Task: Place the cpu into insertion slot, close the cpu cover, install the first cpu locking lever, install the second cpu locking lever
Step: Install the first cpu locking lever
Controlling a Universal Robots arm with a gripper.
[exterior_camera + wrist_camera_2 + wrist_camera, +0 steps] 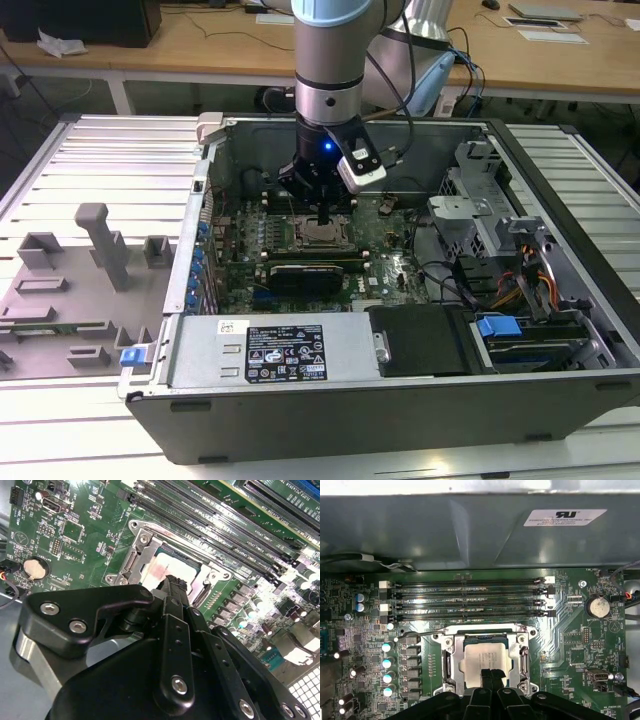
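At the exterior view's nine o'clock, a grey plastic fixture tray with upright blocks (70, 290) lies on the slatted silver metal table (110, 150). Just beside it, toward three o'clock, stands the open black and grey computer case (400, 420). A silver labelled power supply box (270, 350) sits inside the case along its six o'clock wall.

The green motherboard (390, 260) fills the middle of the case. The silver and pale-blue robot arm (325, 60) comes down from twelve o'clock. Its black gripper (325, 212) points straight down over the square metal-framed insertion slot (439, 639).

The cpu (485, 660), a small flat square chip with a silvery-grey top, lies seated in that slot. The cpu cover (522, 655), a thin silvery frame plate, lies flat around it. In the first wrist view the two black fingertips (486, 676) are clenched together with nothing between them. They stand over the chip's top, near its middle. In the second wrist view the gripper (172, 582) hides part of the chip (160, 570). I cannot tell whether the tips touch the metal.

Four long black memory slots (465, 597) run beside the socket. At the exterior view's three o'clock, a grey metal drive cage (470, 190) and a blue plastic latch (497, 327) sit inside the case.
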